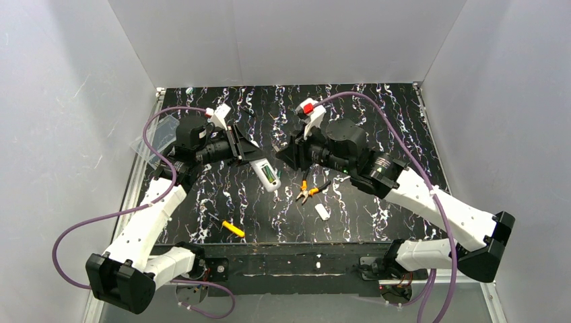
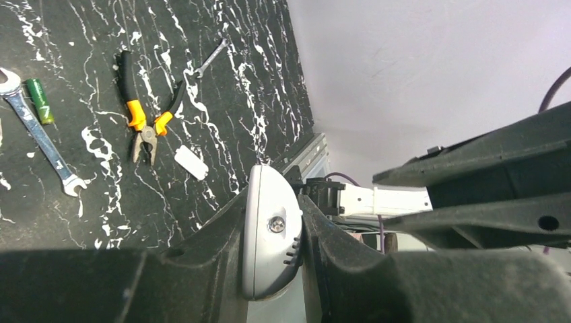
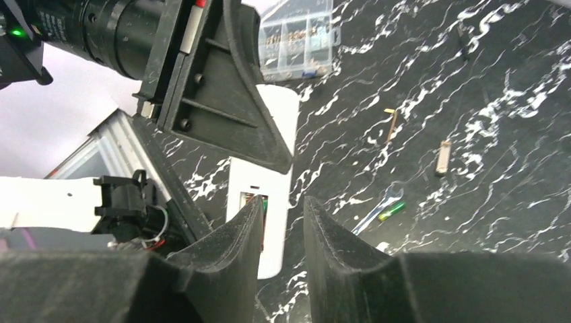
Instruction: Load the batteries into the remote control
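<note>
White oblong plastic remote control [image 2: 269,269]: clamped in left end effector [image 2: 273,225]; hold level. Right end effector [image 3: 283,210], parted and empty, should collect loose slim green battery [image 2: 39,101].

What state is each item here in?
remote control: held by left gripper, battery bay open
fitted battery: seated in the bay
loose battery: lying on table
cover: off, lying on table
left gripper: shut on remote control
right gripper: open, empty

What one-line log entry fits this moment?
left hand: holds remote | right hand: open, empty | battery: one on table by wrench
</note>
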Controlling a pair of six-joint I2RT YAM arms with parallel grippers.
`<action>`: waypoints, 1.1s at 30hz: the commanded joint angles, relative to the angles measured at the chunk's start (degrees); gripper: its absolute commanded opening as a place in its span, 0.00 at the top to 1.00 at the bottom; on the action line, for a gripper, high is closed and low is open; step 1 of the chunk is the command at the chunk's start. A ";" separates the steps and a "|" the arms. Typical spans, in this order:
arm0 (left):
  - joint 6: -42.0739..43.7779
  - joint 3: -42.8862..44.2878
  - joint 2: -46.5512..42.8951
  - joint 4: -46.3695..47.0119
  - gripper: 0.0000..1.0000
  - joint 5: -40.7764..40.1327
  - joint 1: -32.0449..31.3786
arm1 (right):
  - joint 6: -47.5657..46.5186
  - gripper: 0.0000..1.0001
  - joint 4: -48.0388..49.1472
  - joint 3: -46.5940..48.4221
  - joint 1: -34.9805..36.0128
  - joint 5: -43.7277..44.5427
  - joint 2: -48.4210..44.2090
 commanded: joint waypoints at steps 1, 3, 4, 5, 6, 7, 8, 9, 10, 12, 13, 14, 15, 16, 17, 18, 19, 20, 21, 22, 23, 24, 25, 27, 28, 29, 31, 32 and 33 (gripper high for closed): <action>2.75 1.35 -1.14 -2.58 1.00 0.07 -0.17 | 6.05 0.63 -3.63 4.04 2.40 0.99 2.06; 2.88 1.56 -1.00 -2.84 1.00 -0.05 -0.24 | 8.04 0.63 -4.75 4.76 3.10 2.05 2.72; 2.80 1.61 -0.96 -2.85 1.00 -0.17 -0.22 | 9.22 0.63 -5.02 4.73 3.30 2.49 2.93; 2.81 1.60 -0.91 -2.81 1.00 -0.19 -0.18 | 10.58 0.64 -5.30 4.62 3.40 2.92 3.03; 2.77 1.49 -0.92 -2.71 1.00 -0.19 -0.20 | 11.51 0.64 -5.49 4.46 3.45 3.21 3.20; 2.63 1.48 -0.81 -2.54 1.00 -0.23 -0.18 | 12.40 0.64 -5.81 4.39 3.45 3.19 3.33; 2.52 1.41 -0.90 -2.44 1.00 -0.27 -0.22 | 13.10 0.65 -6.15 4.41 3.45 3.06 3.54; 2.45 1.27 -0.94 -2.35 1.00 -0.28 -0.23 | 13.64 0.65 -6.53 4.52 3.45 2.85 3.82; 2.33 1.08 -0.95 -2.13 1.00 -0.34 -0.18 | 14.07 0.65 -6.94 4.71 3.46 2.56 4.02; 2.09 0.78 -0.95 -1.71 1.00 -0.36 -0.17 | 14.81 0.65 -7.59 5.02 3.45 2.03 4.26; 2.04 0.70 -0.93 -1.56 1.00 -0.43 -0.22 | 15.13 0.65 -7.90 5.20 3.45 1.74 4.45; 2.03 0.66 -0.88 -1.55 1.00 -0.45 -0.22 | 15.43 0.65 -8.19 5.41 3.45 1.31 4.61; 2.01 0.62 -0.86 -1.56 1.00 -0.45 -0.18 | 15.93 0.65 -8.44 5.49 3.45 1.06 4.75; 1.92 0.54 -0.77 -1.56 1.00 -0.53 -0.18 | 16.32 0.65 -8.66 5.54 3.45 0.84 5.04; 1.88 0.57 -0.74 -1.58 1.00 -0.58 -0.23 | 16.63 0.66 -8.91 5.64 3.46 0.48 5.25; 1.95 0.54 -0.78 -1.58 1.00 -0.62 -0.18 | 16.97 0.66 -9.02 5.63 3.45 0.09 5.53; 2.02 0.67 -0.70 -1.66 1.00 -0.70 -0.17 | 17.48 0.66 -9.09 5.79 3.45 -0.32 5.76; 2.00 0.65 -0.62 -1.70 1.00 -0.78 -0.25 | 17.66 0.66 -9.20 5.93 3.45 -0.74 6.03; 1.98 0.63 -0.63 -1.71 1.00 -0.72 -0.23 | 17.85 0.66 -9.22 6.16 3.45 -0.88 6.35; 1.98 0.65 -0.55 -1.79 1.00 -0.72 -0.18 | 18.00 0.66 -9.37 6.40 3.45 -0.90 6.78; 2.03 0.66 -0.57 -1.75 1.00 -0.72 -0.16 | 18.09 0.66 -9.58 6.61 3.45 -0.90 6.98; 1.99 0.64 -0.55 -1.72 1.00 -0.64 -0.21 | 18.19 0.66 -9.81 6.79 3.45 -2.41 7.31; 1.97 0.66 -0.53 -1.80 1.00 -0.63 -0.22 | 18.33 0.66 -9.91 6.98 3.45 -2.74 7.42; 2.08 0.58 -0.65 -1.84 1.00 -0.61 -0.20 | 18.60 0.66 -9.99 7.16 3.45 -2.99 7.76; 2.05 0.55 -0.71 -1.74 1.00 -0.55 -0.18 | 18.59 0.66 -9.96 7.17 3.45 -3.09 7.95; 2.02 0.46 -0.78 -1.72 1.00 -0.50 -0.18 | 18.64 0.66 -10.01 7.24 3.45 -3.17 8.07; 1.96 0.48 -0.79 -1.62 1.00 -0.30 -0.17 | 18.65 0.66 -10.12 7.35 3.45 -3.20 8.31; 1.99 0.45 -0.76 -1.48 1.00 -0.20 -0.17 | 18.73 0.67 -10.20 7.44 3.45 -3.18 8.47; 1.99 0.40 -0.81 -1.47 1.00 -0.21 -0.17 | 18.75 0.68 -10.27 7.52 3.45 -3.25 8.62</action>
